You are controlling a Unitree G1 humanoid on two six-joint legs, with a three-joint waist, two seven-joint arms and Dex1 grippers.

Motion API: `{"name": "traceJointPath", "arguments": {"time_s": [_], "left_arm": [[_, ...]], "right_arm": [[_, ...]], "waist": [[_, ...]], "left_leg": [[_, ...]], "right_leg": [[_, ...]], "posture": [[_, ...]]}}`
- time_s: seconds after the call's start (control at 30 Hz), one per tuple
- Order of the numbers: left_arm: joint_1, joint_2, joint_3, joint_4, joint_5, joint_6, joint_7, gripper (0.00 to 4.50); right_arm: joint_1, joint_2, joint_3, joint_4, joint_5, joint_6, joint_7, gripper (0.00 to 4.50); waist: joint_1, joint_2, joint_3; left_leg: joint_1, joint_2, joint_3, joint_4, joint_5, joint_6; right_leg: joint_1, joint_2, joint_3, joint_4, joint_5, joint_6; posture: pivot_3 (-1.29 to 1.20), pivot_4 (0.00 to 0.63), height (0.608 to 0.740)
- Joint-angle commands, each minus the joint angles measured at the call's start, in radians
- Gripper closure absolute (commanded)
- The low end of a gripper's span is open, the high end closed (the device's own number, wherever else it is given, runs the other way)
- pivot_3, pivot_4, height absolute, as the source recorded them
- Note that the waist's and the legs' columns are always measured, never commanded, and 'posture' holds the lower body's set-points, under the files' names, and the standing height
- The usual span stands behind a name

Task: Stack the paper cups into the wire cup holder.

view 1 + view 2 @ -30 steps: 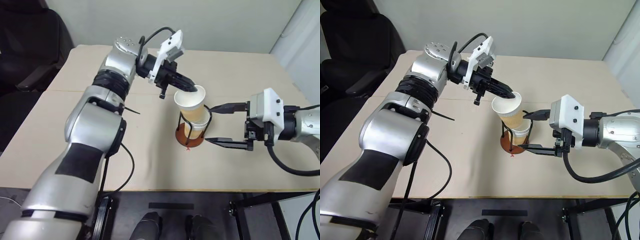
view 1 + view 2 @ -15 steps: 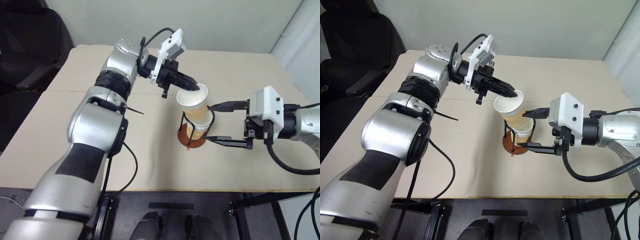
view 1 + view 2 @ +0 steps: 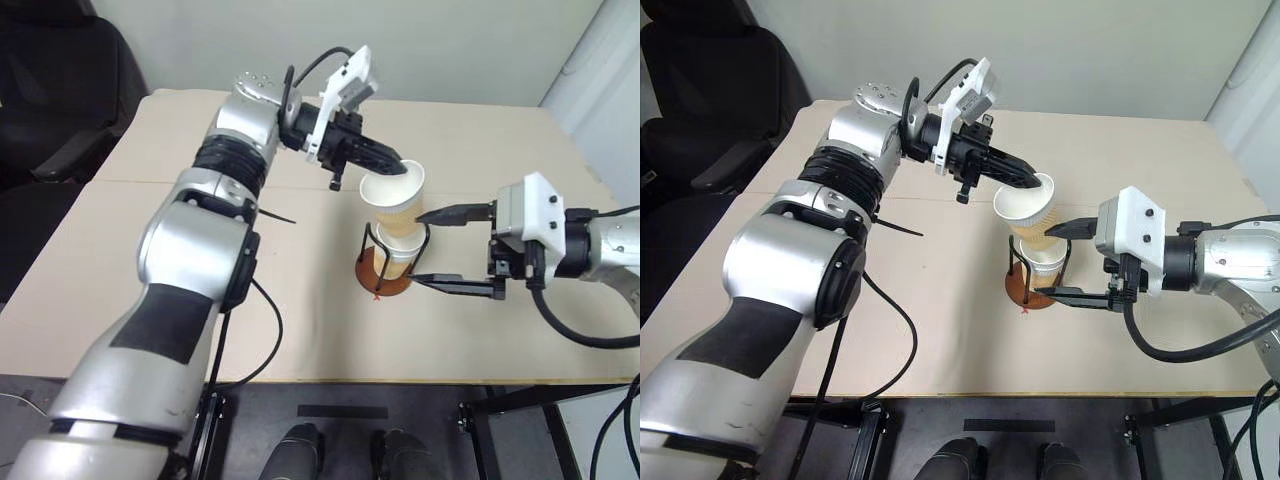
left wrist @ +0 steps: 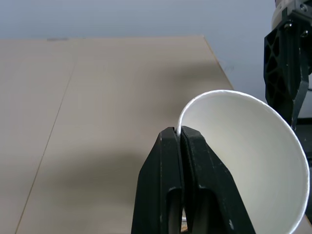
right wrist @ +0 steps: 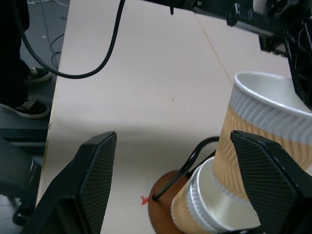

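Observation:
My left gripper (image 3: 399, 169) is shut on the rim of a paper cup (image 3: 396, 203), white inside with a ribbed tan wall. The cup hangs tilted over the wire cup holder (image 3: 371, 279), a reddish-brown disc with black wire loops. Its base reaches down between the loops to the rim of another paper cup (image 3: 401, 262) seated there. In the left wrist view, the fingers (image 4: 170, 161) pinch the rim of the held cup (image 4: 243, 151). My right gripper (image 3: 418, 248) is open to the holder's right, with one finger on each side of it and touching nothing.
The tan table (image 3: 200, 270) has bare surface on all sides of the holder. A black chair (image 3: 60, 90) stands off its far left corner. A small red mark (image 5: 144, 200) sits on the table beside the holder base.
The left gripper and its cup have edged slightly to the right over the holder. The right gripper has stayed still and open.

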Motion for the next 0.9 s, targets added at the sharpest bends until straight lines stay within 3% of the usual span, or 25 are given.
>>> {"name": "traceJointPath", "arguments": {"time_s": [0.03, 0.43, 0.9], "left_arm": [[-0.004, -0.018, 0.021, -0.008, 0.022, -0.019, -0.025, 4.44], [0.003, -0.04, 0.041, -0.007, 0.06, -0.029, -0.029, 4.44], [0.019, -0.06, 0.042, -0.001, 0.114, -0.074, 0.005, 4.44]], "right_arm": [[0.022, -0.037, -0.063, -0.01, -0.003, -0.005, 0.009, 0.72], [0.117, -0.154, -0.172, 0.066, -0.025, 0.056, 0.004, 0.72], [0.175, -0.181, -0.268, 0.078, -0.045, 0.057, 0.008, 0.72]], "waist": [[0.002, 0.0, 0.0], [0.003, 0.0, 0.0], [0.003, 0.0, 0.0]], "left_leg": [[0.0, 0.0, 0.0, 0.0, 0.0, 0.0], [0.0, 0.0, 0.002, 0.0, 0.0, 0.0], [0.001, 0.0, 0.006, 0.001, -0.001, 0.002]], "right_leg": [[0.0, 0.0, 0.0, 0.0, 0.0, 0.0], [0.0, 0.0, 0.001, 0.0, 0.0, 0.0], [0.0, 0.0, 0.003, 0.001, 0.0, 0.002]], "posture": [[0.0, 0.15, 0.74], [0.0, 0.15, 0.74], [0.0, 0.15, 0.74]]}}
